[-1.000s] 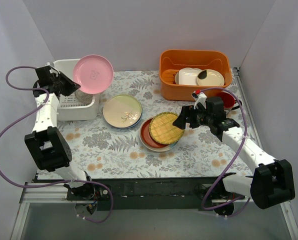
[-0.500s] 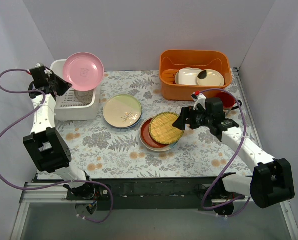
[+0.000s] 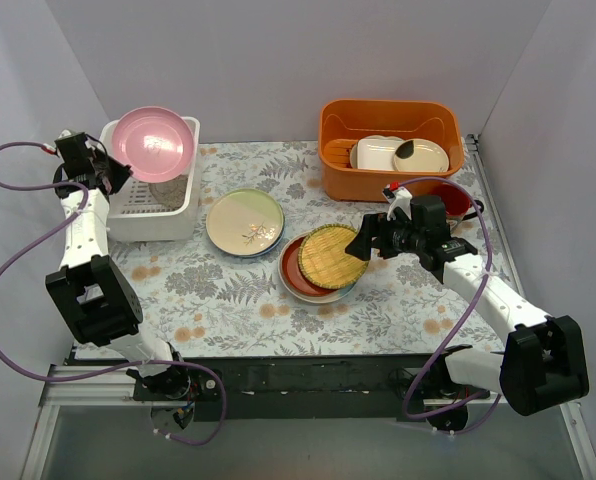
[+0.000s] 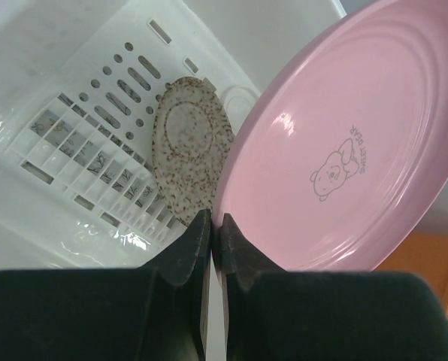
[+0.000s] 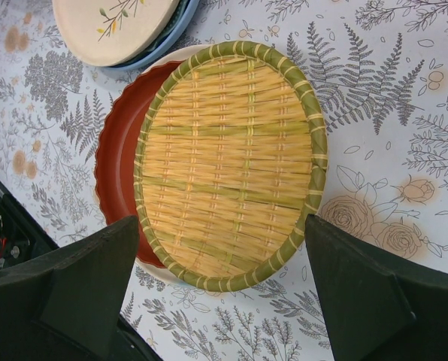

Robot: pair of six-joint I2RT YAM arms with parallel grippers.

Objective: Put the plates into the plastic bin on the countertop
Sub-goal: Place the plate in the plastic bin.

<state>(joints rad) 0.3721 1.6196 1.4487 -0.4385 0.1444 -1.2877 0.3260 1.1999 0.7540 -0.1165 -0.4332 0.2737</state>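
My left gripper (image 3: 116, 172) (image 4: 216, 224) is shut on the rim of a pink plate (image 3: 154, 143) (image 4: 344, 143), which is tilted over the white plastic bin (image 3: 168, 218) (image 4: 51, 83). A speckled plate (image 4: 188, 147) leans inside the bin. My right gripper (image 3: 364, 243) (image 5: 220, 229) hangs open over the near edge of the yellow woven plate (image 3: 332, 256) (image 5: 228, 150), one finger on each side, not touching it. That plate lies on a red-brown plate (image 3: 290, 272) (image 5: 113, 169). A cream-green sprig plate (image 3: 244, 220) (image 5: 111, 26) rests on a teal-blue one (image 5: 168, 45).
An orange tub (image 3: 388, 122) with cream rectangular dishes (image 3: 383, 153) stands at the back right. A red mug (image 3: 458, 198) sits just in front of it, behind my right wrist. The fern-print countertop (image 3: 228, 300) runs between the bin and the plate stacks.
My left arm has swung the pink plate left, from over the bin's right edge to above the bin. The right gripper has not moved.
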